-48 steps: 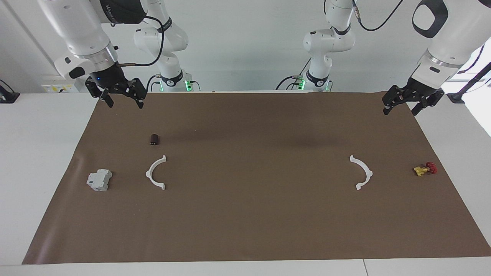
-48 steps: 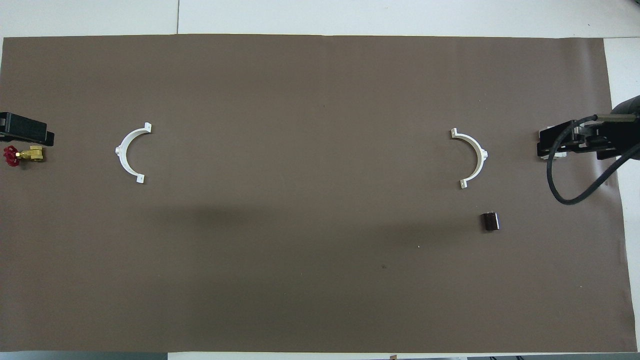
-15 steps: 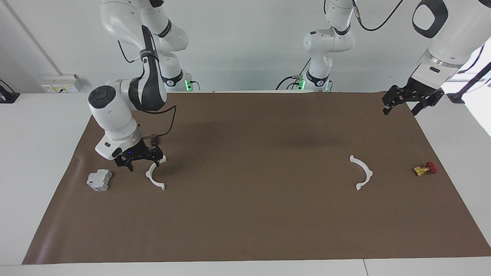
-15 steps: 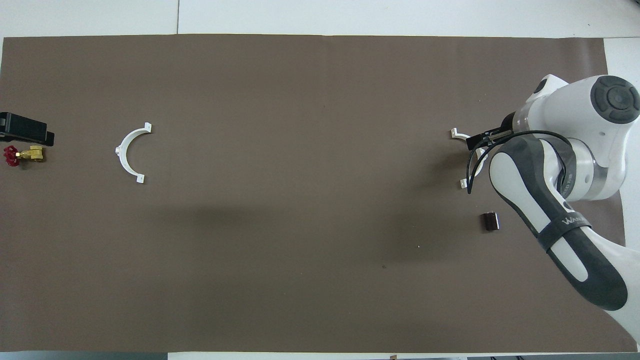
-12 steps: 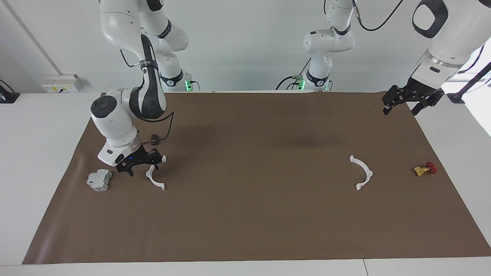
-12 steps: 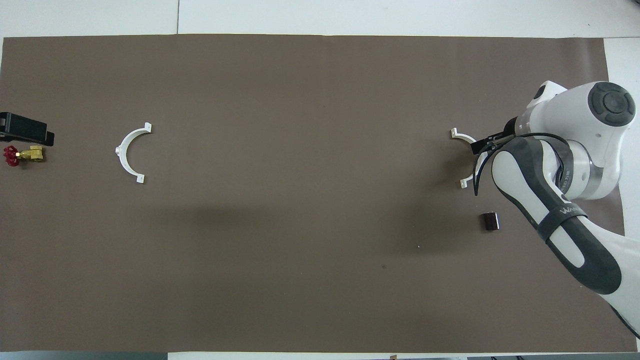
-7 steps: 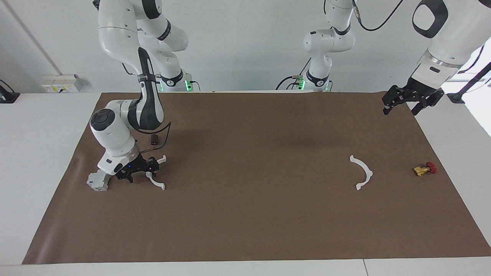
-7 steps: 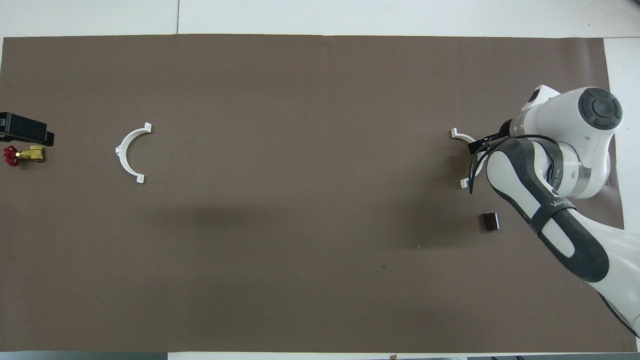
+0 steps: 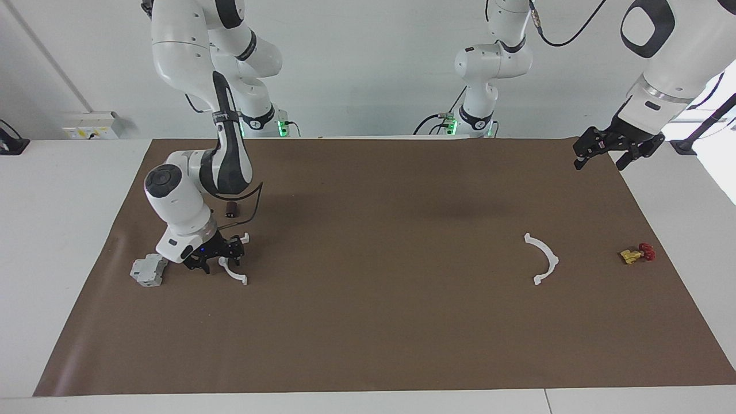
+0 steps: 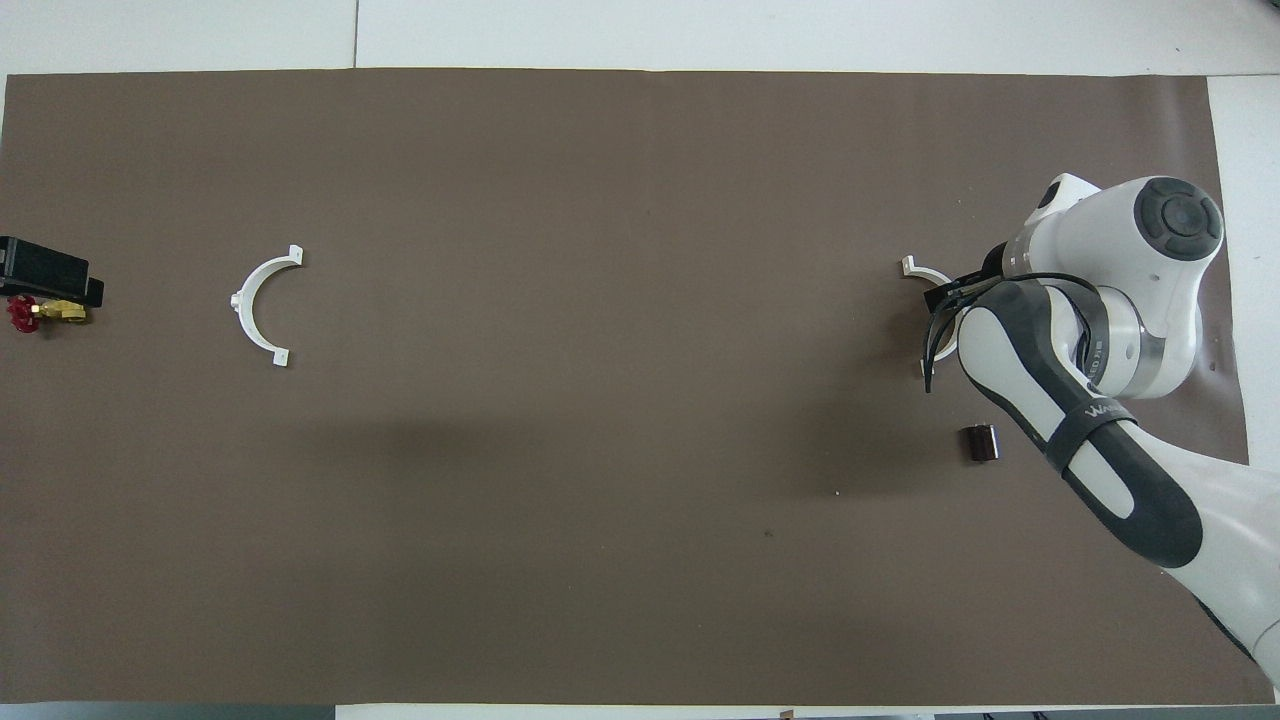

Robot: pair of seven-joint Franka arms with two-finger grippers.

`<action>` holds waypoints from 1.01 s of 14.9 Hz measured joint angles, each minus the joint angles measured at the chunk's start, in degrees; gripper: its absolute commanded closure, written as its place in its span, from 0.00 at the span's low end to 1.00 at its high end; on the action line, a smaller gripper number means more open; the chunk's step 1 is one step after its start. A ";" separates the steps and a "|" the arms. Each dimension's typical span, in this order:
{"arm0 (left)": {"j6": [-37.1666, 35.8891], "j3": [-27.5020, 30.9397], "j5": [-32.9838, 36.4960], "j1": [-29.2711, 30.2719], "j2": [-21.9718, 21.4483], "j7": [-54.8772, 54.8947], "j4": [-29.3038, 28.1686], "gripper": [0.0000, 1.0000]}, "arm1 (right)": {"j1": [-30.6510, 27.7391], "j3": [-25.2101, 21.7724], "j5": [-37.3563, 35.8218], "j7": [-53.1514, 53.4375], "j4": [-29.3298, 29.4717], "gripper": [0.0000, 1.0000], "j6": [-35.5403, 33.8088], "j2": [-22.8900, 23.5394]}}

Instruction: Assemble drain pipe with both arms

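Right pincer (image 9: 214,260) down at the bench (image 9: 368,322), straddling the middle of one drain pipe arc (image 9: 236,274). Its fingers look spread on either side of the thin wall, nothing gripped yet. The arc lies flat near the right arm's end, between the grey block (image 9: 148,270) and the bench centre, with a small dark cylinder (image 9: 231,209) nearer the robots.

Second arc (image 9: 542,259) lies flat toward the left arm's end, well apart, beside the yellow valve (image 9: 636,253). Left pincer (image 9: 609,154) waits up in the air over the mat's corner, spread and empty.

To do it well, as I judge it:
- seat the fingertips fully to the mat first
- close square across the wall, clear of the tabs
- lift level, so the arc does not pivot
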 measured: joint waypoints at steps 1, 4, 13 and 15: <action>-0.10 0.01 0.00 0.00 0.00 0.00 -0.01 0.00 | 0.00 0.00 -0.01 0.00 -0.02 0.40 -0.42 0.00; 0.82 0.01 0.00 0.00 -0.02 0.00 -0.35 0.00 | 0.00 0.00 -0.02 0.00 -0.08 0.44 -0.66 0.00; 21.32 0.01 0.00 0.00 -0.25 0.13 -14.42 0.00 | -0.04 -0.03 -0.10 0.00 -0.80 0.94 -0.95 -0.21; 25.28 0.01 0.00 0.00 0.88 0.60 -16.87 0.00 | -0.04 -0.03 -0.09 0.00 -0.81 1.00 -0.97 -0.27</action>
